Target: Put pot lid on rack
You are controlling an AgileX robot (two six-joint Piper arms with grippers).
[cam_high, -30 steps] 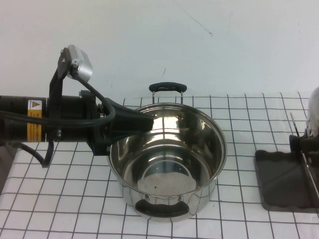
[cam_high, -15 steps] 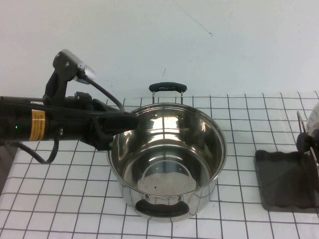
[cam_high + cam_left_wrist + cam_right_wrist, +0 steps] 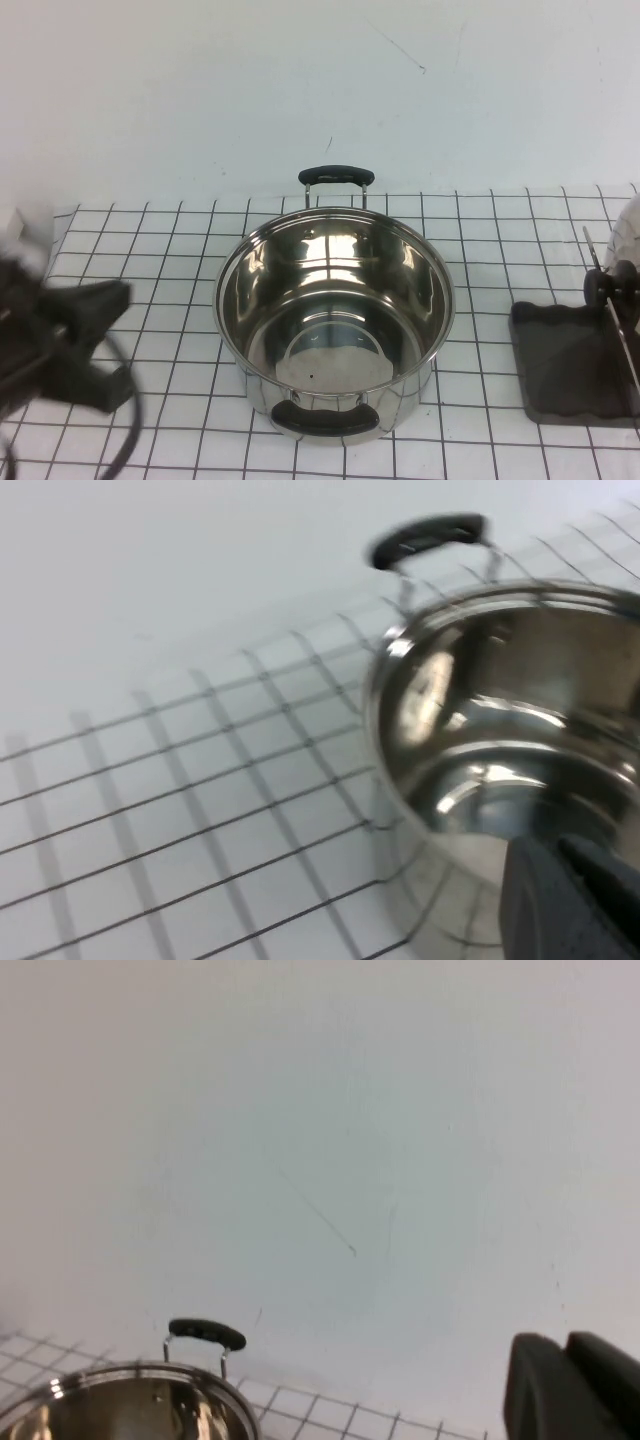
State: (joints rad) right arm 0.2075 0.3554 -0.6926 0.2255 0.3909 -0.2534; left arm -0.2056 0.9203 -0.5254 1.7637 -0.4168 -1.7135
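The pot lid [image 3: 600,288] stands on edge in the rack [image 3: 560,365] at the table's right side, almost edge-on to me. Its black knob points left and its thin steel rim slants down to the tray. My left gripper [image 3: 118,296] is a dark blur low at the near left, well clear of the pot. In the left wrist view the left gripper [image 3: 555,845] is shut with nothing in it. My right gripper [image 3: 563,1340] points at the white wall, its fingers together and holding nothing. I cannot make it out in the high view.
A deep steel pot [image 3: 335,320] with two black handles stands open in the middle of the checked tablecloth [image 3: 150,250]. It also shows as the pot [image 3: 500,730] in the left wrist view and the pot [image 3: 130,1405] in the right wrist view. A white wall rises close behind the table.
My left arm has pulled away from the pot's left rim, down and back to the near-left corner. The white shape at the right edge now reaches further left.
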